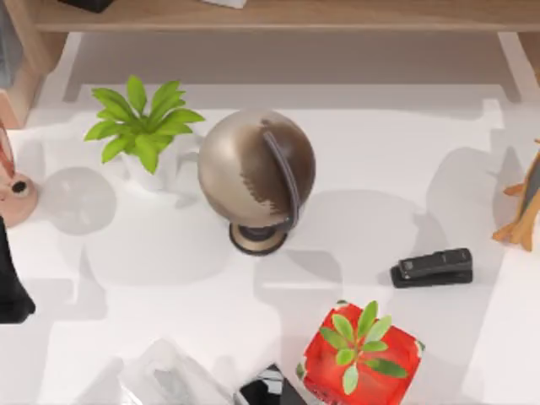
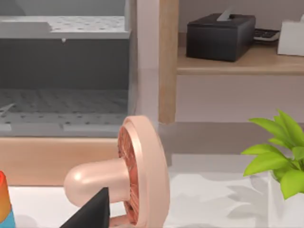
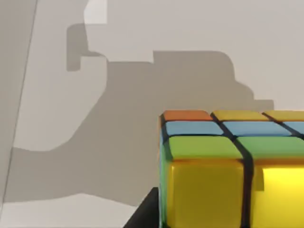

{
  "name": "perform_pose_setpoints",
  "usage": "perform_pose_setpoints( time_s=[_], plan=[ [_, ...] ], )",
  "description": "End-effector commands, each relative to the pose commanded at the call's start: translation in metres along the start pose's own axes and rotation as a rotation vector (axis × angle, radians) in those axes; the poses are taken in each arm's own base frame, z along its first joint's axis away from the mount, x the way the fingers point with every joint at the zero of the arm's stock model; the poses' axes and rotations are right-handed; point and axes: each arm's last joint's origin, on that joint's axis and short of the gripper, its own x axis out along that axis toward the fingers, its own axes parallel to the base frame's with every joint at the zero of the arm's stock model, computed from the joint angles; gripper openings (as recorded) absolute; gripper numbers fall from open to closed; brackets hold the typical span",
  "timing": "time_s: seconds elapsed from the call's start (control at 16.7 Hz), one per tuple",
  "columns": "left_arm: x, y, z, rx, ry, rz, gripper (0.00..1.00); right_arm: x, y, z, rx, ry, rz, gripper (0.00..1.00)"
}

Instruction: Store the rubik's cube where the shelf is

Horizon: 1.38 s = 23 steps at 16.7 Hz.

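Observation:
The rubik's cube [image 3: 228, 175] looms close in the right wrist view, with yellow, green, blue and orange squares between black lines. One dark finger [image 3: 145, 213] of my right gripper presses against its side, and white tabletop lies beyond it. The shelf [image 1: 295, 15], a long light-brown board on wooden supports, runs along the far edge in the top view; its board [image 2: 247, 64] and an upright post also appear in the left wrist view. My left arm [image 1: 13, 295] is parked at the table's left edge, with one of its fingers [image 2: 92, 213] showing.
A bronze globe [image 1: 256, 173] stands mid-table with a potted plant [image 1: 139, 126] to its left. A black stapler [image 1: 432, 267] and a red box with a plant [image 1: 359, 354] lie to the right and front. A pink fan sits far left. A black box [image 2: 221, 35] rests on the shelf.

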Motion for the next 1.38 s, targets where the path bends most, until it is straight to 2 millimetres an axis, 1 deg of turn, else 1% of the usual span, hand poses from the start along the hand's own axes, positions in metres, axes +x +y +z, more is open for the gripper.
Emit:
perform_pose_setpoints(
  time_s=[0.12, 0.24, 0.3, 0.42, 0.54, 0.6, 0.66, 0.84, 0.9, 0.96, 1.26, 1.38],
  plan=[
    [0.0, 0.0, 0.0, 0.0, 0.0, 0.0, 1.0, -0.031, 0.007, 0.005, -0.014, -0.051, -0.003, 0.0],
    [0.0, 0.0, 0.0, 0.0, 0.0, 0.0, 1.0, -0.058, 0.019, 0.011, -0.048, -0.098, 0.0, 0.0],
    [0.0, 0.0, 0.0, 0.0, 0.0, 0.0, 1.0, -0.067, 0.026, 0.014, -0.067, -0.113, 0.003, 0.0],
    [0.0, 0.0, 0.0, 0.0, 0.0, 0.0, 1.0, -0.078, 0.034, 0.016, -0.097, -0.124, 0.008, 0.0],
    [0.0, 0.0, 0.0, 0.0, 0.0, 0.0, 1.0, -0.075, 0.031, 0.016, -0.099, -0.107, 0.007, 0.0],
    [0.0, 0.0, 0.0, 0.0, 0.0, 0.0, 1.0, -0.067, 0.027, 0.015, -0.088, -0.087, 0.005, 0.0],
    [0.0, 0.0, 0.0, 0.0, 0.0, 0.0, 1.0, -0.055, 0.02, 0.013, -0.072, -0.062, 0.004, 0.0],
    [0.0, 0.0, 0.0, 0.0, 0.0, 0.0, 1.0, -0.012, 0.002, 0.006, -0.019, 0.019, 0.006, 0.0],
    [0.0, 0.0, 0.0, 0.0, 0.0, 0.0, 1.0, -0.003, -0.001, 0.006, -0.01, 0.032, 0.004, 0.0],
    [0.0, 0.0, 0.0, 0.0, 0.0, 0.0, 1.0, 0.001, -0.002, 0.006, -0.007, 0.035, 0.002, 0.0],
    [0.0, 0.0, 0.0, 0.0, 0.0, 0.0, 1.0, 0.002, 0.0, 0.007, -0.01, 0.038, 0.007, 0.0],
    [0.0, 0.0, 0.0, 0.0, 0.0, 0.0, 1.0, -0.004, 0.0, 0.005, -0.01, 0.033, -0.005, 0.0]
  ],
)
